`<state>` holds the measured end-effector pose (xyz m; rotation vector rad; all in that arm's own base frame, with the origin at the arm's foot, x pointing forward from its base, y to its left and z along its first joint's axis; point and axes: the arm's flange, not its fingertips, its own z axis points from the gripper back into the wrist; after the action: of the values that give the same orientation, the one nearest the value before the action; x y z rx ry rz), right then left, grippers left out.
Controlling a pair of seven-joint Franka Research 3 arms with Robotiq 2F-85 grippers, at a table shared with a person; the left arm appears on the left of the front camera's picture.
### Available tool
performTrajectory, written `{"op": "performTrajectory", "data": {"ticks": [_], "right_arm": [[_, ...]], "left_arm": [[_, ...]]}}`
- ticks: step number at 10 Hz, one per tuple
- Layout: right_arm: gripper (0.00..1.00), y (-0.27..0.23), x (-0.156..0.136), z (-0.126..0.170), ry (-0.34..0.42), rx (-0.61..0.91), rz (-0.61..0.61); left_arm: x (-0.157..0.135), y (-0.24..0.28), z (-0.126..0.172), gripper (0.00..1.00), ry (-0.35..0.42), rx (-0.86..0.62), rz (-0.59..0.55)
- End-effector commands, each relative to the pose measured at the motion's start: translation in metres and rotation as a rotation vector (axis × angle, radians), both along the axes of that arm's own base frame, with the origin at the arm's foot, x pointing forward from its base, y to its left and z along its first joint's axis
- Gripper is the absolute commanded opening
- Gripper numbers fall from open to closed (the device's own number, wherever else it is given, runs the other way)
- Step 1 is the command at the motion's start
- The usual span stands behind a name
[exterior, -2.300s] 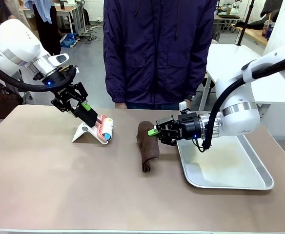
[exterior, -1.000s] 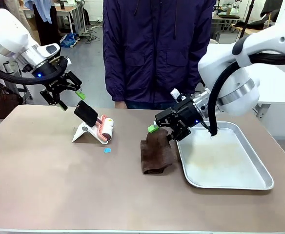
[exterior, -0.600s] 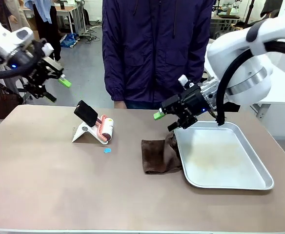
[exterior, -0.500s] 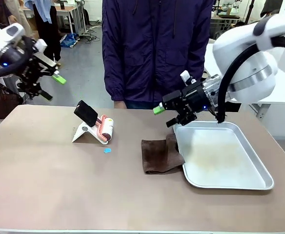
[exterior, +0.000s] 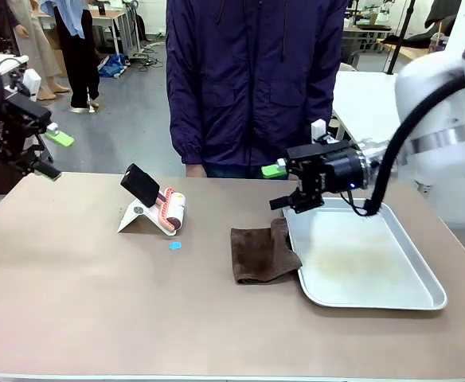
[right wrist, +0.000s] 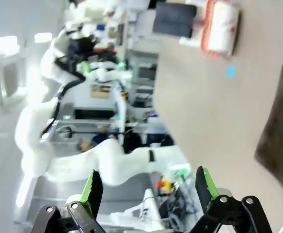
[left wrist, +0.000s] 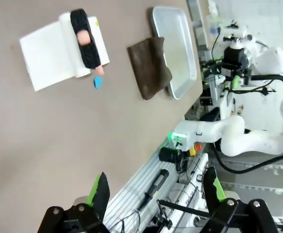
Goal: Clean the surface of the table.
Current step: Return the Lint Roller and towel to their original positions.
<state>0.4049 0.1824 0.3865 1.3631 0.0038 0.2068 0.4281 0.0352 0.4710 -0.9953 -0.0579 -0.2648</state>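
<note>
The table (exterior: pixel 97 302) has a matte brownish-tan top. A brown cloth (exterior: pixel 260 255) lies crumpled on it against the left rim of a metal tray (exterior: pixel 423 302). A small blue scrap (exterior: pixel 174 246) lies on the tabletop left of the cloth. My left gripper (exterior: pixel 53 155) hovers open and empty off the table's far left corner. My right gripper (exterior: pixel 279 186) hangs open and empty above the tray's far left corner, clear of the cloth. The left wrist view looks down past open fingers (left wrist: pixel 100 194) at the table (left wrist: pixel 59 141), cloth (left wrist: pixel 149 65) and scrap (left wrist: pixel 97 83).
A lint roller with a black handle rests on a white stand (exterior: pixel 141 215) at the table's far left-centre, also seen as the roller (right wrist: pixel 221 19). A person in a dark jacket (exterior: pixel 256 79) stands at the far edge. The near half of the tabletop is bare.
Both arms have risen and drawn back: the left swung away leftward from the lint roller, the right lifted off the cloth toward the tray. The cloth now lies spread beside the tray.
</note>
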Motion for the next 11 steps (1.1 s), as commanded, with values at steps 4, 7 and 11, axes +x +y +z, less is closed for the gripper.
{"op": "performTrajectory", "data": {"ticks": [4, 7, 11], "right_arm": [[1.00, -0.114, -0.052, 0.006, -0.042, 0.263, -0.010], [1.00, -0.196, -0.063, 0.010, -0.029, 0.238, -0.102], [1.00, -0.200, -0.064, -0.007, -0.040, 0.008, -0.206]], "left_arm": [[-0.066, -0.008, -0.051, 1.00, -0.162, -0.173, 0.045], [-0.083, 0.006, -0.079, 1.00, -0.111, -0.248, 0.162], [-0.085, 0.001, -0.087, 1.00, -0.098, -0.319, 0.182]]}}
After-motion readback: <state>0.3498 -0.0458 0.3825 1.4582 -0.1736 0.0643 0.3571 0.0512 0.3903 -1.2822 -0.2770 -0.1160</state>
